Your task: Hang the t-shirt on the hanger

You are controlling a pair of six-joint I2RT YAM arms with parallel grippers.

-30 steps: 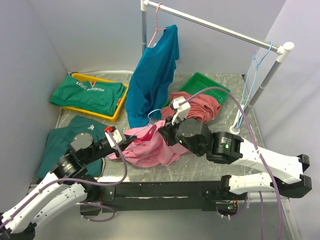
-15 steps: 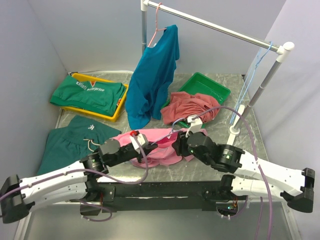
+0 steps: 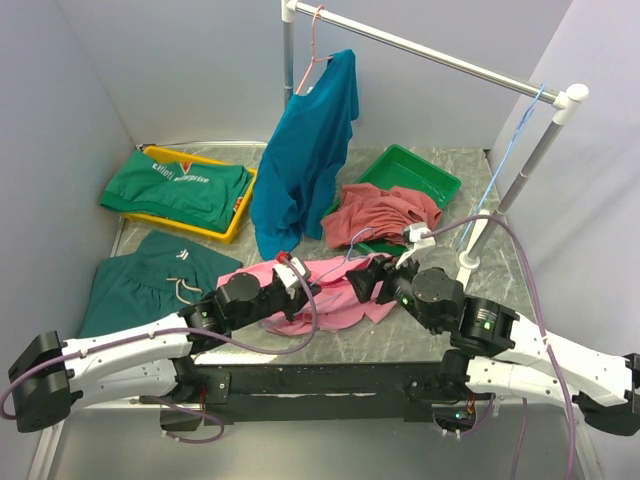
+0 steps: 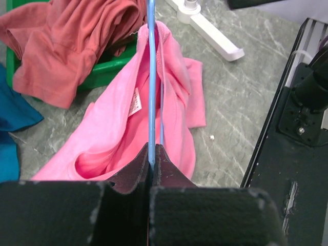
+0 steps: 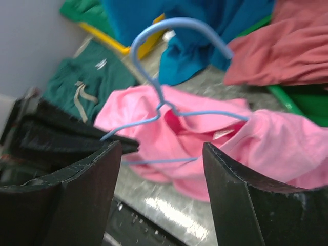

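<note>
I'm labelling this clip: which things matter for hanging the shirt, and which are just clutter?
Job: pink t-shirt, light-blue hanger, left gripper shut on it, right gripper open.
Lying about: teal-blue shirt, rose-red garment, green tray, green shirt, yellow tray, dark green garment.

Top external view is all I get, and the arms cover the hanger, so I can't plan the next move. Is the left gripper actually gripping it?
Observer: Yes. In the left wrist view the left gripper is shut on the hanger wire.
Operator: Is it in the fabric at all?
Observer: Its far shoulder disappears under the t-shirt fabric, while the hook stands out in the open.
Operator: And the other arm?
Observer: The right gripper is open, holding nothing.
</note>
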